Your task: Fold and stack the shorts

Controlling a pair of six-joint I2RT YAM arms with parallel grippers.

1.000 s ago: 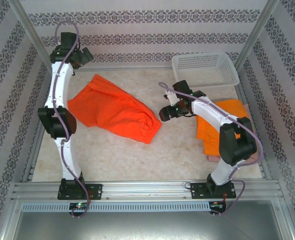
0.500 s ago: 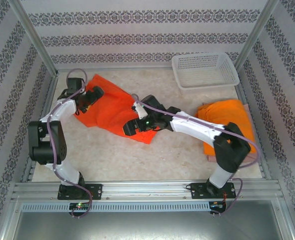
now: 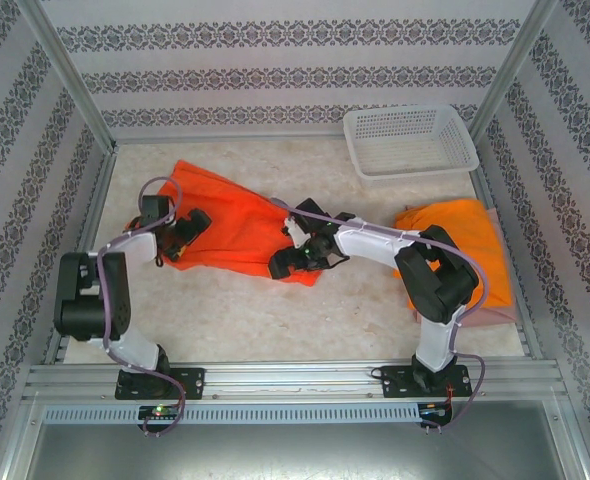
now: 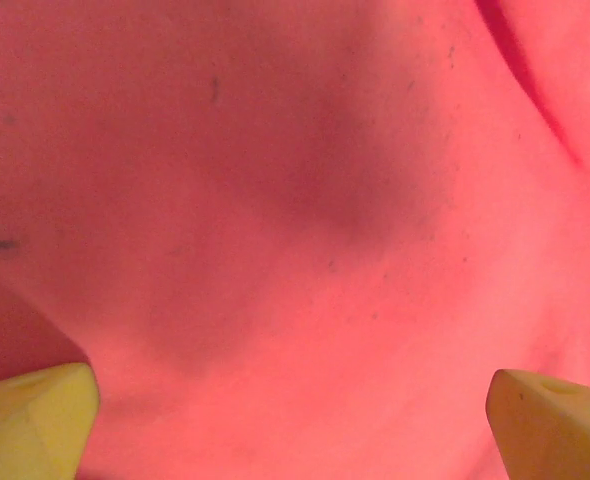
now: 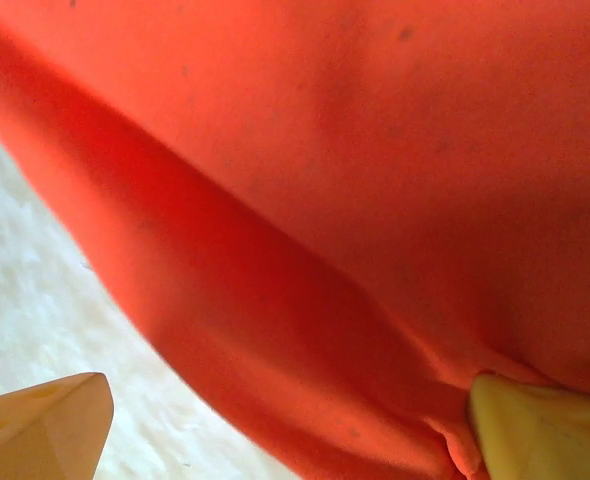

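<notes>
On pale marbled table (image 3: 275,310), patterned walls (image 3: 275,80) around: orange shorts (image 3: 230,225), spread, creased. Left gripper (image 4: 295,420), right gripper (image 5: 295,420): jaws wide, holding nothing.

The pale marbled table (image 3: 235,310) carries one pair of orange shorts (image 3: 237,228) spread loosely across its middle and left. A white mesh basket (image 3: 415,166) stands at the far right corner. Near the right edge lies a folded orange pile (image 3: 457,228), with pink cloth (image 3: 495,312) showing at its near edge.
</notes>
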